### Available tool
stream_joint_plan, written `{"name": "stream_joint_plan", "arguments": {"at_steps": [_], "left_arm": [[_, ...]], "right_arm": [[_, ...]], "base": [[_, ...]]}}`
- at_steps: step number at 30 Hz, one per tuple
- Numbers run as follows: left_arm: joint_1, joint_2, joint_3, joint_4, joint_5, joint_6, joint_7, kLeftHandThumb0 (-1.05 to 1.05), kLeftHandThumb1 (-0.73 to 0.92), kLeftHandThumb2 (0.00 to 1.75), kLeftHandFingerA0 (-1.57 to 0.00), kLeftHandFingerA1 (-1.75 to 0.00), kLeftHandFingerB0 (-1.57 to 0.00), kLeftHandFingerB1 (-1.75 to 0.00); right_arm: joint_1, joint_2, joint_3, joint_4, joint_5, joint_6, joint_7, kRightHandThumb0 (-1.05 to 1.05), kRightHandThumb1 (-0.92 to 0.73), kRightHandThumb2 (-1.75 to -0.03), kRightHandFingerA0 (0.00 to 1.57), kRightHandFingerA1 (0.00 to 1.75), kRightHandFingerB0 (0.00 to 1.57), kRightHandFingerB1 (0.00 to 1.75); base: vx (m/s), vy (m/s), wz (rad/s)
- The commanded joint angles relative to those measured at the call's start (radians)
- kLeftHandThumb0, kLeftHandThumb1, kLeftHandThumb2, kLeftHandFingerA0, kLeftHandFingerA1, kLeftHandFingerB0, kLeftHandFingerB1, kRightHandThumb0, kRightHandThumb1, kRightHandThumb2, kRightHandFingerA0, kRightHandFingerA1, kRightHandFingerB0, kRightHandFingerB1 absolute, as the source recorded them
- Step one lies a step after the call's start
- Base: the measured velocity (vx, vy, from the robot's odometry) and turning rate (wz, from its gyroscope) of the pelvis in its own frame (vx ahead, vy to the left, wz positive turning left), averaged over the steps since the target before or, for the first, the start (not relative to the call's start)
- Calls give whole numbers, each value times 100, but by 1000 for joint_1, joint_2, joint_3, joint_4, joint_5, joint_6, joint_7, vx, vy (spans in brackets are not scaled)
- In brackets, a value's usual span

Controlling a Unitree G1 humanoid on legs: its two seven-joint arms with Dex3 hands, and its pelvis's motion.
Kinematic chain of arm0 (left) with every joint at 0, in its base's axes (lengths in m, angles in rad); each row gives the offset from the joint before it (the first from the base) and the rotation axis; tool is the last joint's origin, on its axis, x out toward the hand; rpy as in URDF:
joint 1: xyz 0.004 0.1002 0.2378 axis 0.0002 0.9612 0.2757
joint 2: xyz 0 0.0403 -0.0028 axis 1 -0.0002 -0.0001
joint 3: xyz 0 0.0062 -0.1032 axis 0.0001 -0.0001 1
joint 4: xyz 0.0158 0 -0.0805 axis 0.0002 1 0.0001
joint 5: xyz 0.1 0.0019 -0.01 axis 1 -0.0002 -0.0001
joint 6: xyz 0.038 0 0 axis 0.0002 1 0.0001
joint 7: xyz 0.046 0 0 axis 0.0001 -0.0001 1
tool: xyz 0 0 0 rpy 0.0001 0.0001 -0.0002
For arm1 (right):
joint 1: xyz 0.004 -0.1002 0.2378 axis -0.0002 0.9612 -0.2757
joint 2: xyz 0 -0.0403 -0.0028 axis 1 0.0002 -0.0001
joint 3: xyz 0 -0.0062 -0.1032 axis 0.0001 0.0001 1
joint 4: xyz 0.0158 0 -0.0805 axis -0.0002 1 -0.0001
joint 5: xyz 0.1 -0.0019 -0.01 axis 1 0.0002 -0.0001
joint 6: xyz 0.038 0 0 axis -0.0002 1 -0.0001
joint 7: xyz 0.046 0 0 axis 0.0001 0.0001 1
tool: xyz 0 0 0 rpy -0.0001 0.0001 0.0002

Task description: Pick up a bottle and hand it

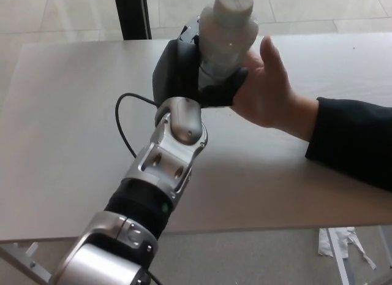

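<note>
From my station I saw the left hand (193, 76) raised above the table (61, 132), its black fingers (225, 91) wrapped around the lower part of a white bottle (225, 29) — a firm hold, as far as I could judge. The bottle stood nearly upright in that hold, cap uppermost, its top sticking out well above the hand. Just to the right of the hand was a person's hand (266, 89), palm open and turned toward the bottle, fingers pointing up; it looked to be touching or almost touching the bottle's far side, though I could not tell which. A dark sleeve (352, 141) ran off from it to the right edge. Below the robot hand, the silver wrist and forearm (168, 156) stretched back toward the camera — a thin black cable (122, 122) looped out on their left. The right hand did not show.
</note>
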Motion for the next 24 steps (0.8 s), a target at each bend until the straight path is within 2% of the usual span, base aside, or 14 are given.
{"name": "stream_joint_plan", "arguments": {"at_steps": [1, 2, 3, 6, 8, 9, 10, 14, 15, 17, 18, 20, 23, 24], "left_arm": [[-112, 24, 11, 130, 31, -22, 54, -14, 66, 88, -85, -175, -71, -161], [-150, 24, 20, 177, 31, -21, 83, -16, 69, 86, -87, -175, -71, -162], [-174, 17, 29, 202, 26, -21, 97, -18, 67, 90, -89, -175, -73, -162], [-234, -5, 43, 240, 21, -10, 120, -19, 66, 87, -89, -175, -75, -153], [-255, -10, 52, 257, 16, -9, 124, -19, 66, 87, -89, -175, -75, -153], [-306, -39, 52, 265, 11, 7, 112, -17, 66, 88, -85, -175, -75, -156], [-330, -50, 51, 276, 11, 12, 103, -16, 67, 87, -83, -175, -73, -156], [-338, -71, 11, 292, 48, -5, 104, -13, 67, 82, -91, -164, -77, -137], [-318, -77, -35, 292, 79, -25, 94, -20, 71, 68, -84, -171, -75, -124], [-301, -77, -66, 290, 90, -29, 89, -24, 73, 63, -82, -175, -76, -116], [-273, -80, -90, 295, 97, -30, 80, -18, 73, 71, -81, -175, -74, -137], [-246, -75, -131, 294, 118, -29, 85, -15, 71, 70, -84, -175, -74, -147], [-205, -43, -216, 294, 166, -60, 73, -18, 75, 68, -84, -174, -73, -147], [-195, -36, -232, 290, 172, -69, 66, -19, 76, 66, -83, -175, -71, -146]], "right_arm": [[1, 1, 14, -43, 0, 27, -21, -47, -54, -59, 103, 145, 47, 36], [7, 1, 16, -76, 8, 71, -36, -51, -43, -81, 100, 94, 42, 50], [10, -2, 21, -80, 6, 68, -29, -47, -56, -57, 96, 127, 47, 36], [-1, -2, 27, -70, 5, 68, -29, -51, -45, -80, 100, 113, 40, 49], [-3, -5, 30, -70, 4, 66, -25, -51, -45, -80, 100, 113, 40, 49], [-7, -4, 30, -77, 2, 76, -37, -50, -54, -57, 102, 101, 49, 36], [-7, -5, 35, -70, -3, 56, -25, -51, -55, -58, 98, 126, 46, 35], [-8, -3, 42, -90, -5, 73, -38, -58, -46, -82, 95, 98, 41, 49], [-3, -6, 43, -105, -1, 92, -42, -50, -55, -57, 99, 100, 47, 35], [-7, -8, 43, -93, -5, 72, -35, -51, -55, -57, 99, 86, 46, 35], [-22, -15, 43, -57, -11, 52, -28, -52, -55, -57, 99, 106, 45, 35], [-27, -12, 38, -47, -4, 35, -21, -50, -54, -57, 80, 77, 46, 34], [-34, -5, 34, -59, 6, 43, -27, -55, -43, -81, 75, 76, 39, 49], [-28, -6, 35, -76, 8, 58, -30, -50, -55, -57, 88, 103, 48, 36]], "base": [[0, 0, 0], [0, 0, 0], [0, 0, 0], [0, 0, 0], [0, 0, 0], [0, 0, 0], [0, 0, 0], [0, 0, 0], [0, 0, 0], [0, 0, 0], [0, 0, 0], [0, 0, 0], [0, 0, 0], [0, 0, 0]]}}
